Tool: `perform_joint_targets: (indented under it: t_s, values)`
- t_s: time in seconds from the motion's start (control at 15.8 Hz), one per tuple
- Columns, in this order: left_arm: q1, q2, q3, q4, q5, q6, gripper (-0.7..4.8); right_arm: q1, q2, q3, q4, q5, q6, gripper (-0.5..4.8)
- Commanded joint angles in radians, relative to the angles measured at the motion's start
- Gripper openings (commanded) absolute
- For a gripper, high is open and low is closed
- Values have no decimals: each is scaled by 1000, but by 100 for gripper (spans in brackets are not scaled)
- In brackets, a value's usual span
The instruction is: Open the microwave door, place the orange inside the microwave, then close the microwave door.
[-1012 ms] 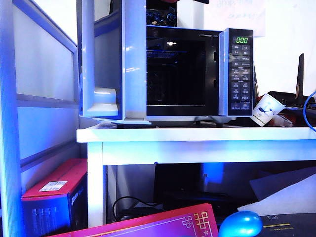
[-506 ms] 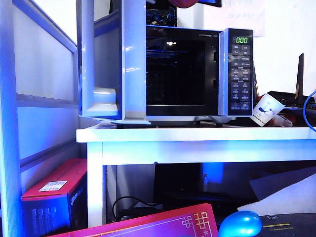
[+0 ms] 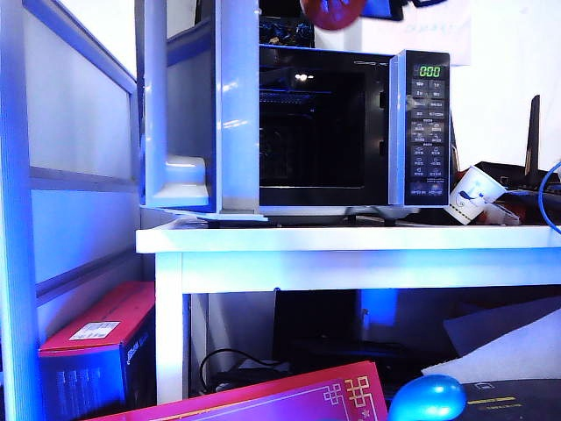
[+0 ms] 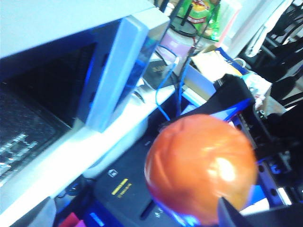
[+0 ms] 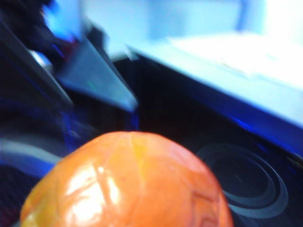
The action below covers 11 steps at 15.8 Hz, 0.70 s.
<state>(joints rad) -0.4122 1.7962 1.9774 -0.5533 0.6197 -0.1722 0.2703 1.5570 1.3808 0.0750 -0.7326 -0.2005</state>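
Observation:
The microwave [image 3: 419,123] stands on a white table [image 3: 351,239]. Its door [image 3: 202,105] is swung wide open to the left, and the dark cavity [image 3: 311,123] is exposed. The orange [image 3: 333,12] hangs at the top edge of the exterior view, above the cavity's front, with my right gripper [image 3: 387,7] shut on it. In the right wrist view the orange [image 5: 128,184] fills the foreground and hides the fingers, with the round turntable [image 5: 241,184] beyond. The left wrist view shows the orange [image 4: 201,165] close by. My left gripper [image 4: 130,215] is open and empty.
A tipped paper cup [image 3: 473,195] and a black antenna [image 3: 532,136] sit right of the microwave. Under the table are a red box [image 3: 96,346], a red patterned board [image 3: 289,395] and a glossy blue rounded object [image 3: 427,397]. A white partition [image 3: 70,132] bounds the left.
The orange, in the right gripper, has come down into the top of the exterior view and shifted slightly right. The door and microwave have not moved.

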Motion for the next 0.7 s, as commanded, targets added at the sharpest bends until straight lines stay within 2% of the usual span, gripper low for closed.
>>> perform_joint_targets:
  t_s: [0.06,0.19,0.32,0.51,0.57,0.63,0.7]
  values:
    - [3,-5,2,-3,-44,69,479,-1,3,6,-12,81,-19,337]
    - [3,-18,2,-14,-107,173,479,-1,21,6,-14,114,-36,337]
    - [2,-27,2,-16,-146,227,460,-1,43,6,-10,114,-36,337]
    - [2,-29,2,-17,-157,230,325,0,91,6,42,113,-36,336]
    - [2,-29,2,-19,-156,242,206,1,121,6,87,113,-36,336]
    - [2,-29,2,-22,-157,252,159,1,139,6,112,113,-35,336]
    - [2,-29,2,-26,-157,252,136,1,159,6,137,113,-35,336]
